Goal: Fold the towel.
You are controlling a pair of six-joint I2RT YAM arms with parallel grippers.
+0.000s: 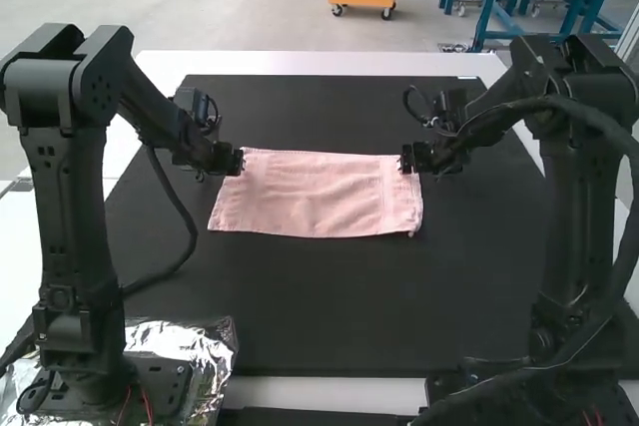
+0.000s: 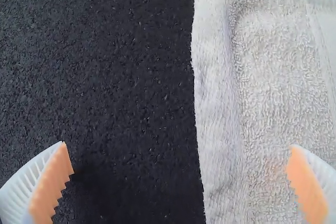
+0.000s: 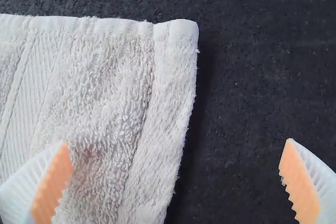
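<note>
At centre frame, the towel [image 1: 318,197] stretches its long axis between left hand [image 2: 179,145] and right hand [image 3: 176,143] — both spread wide, each straddling a short edge.

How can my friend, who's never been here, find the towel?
Find the white table, then the big black mat on it. Between the left gripper and right gripper lies the flat towel. It's pale pink, but the mat and robot arms are black.

Lies open over mat [image 1: 339,306] on towel's [image 1: 315,199] near side; is blocked at far corners by left pincer [image 1: 238,161] and right pincer [image 1: 406,159].
</note>
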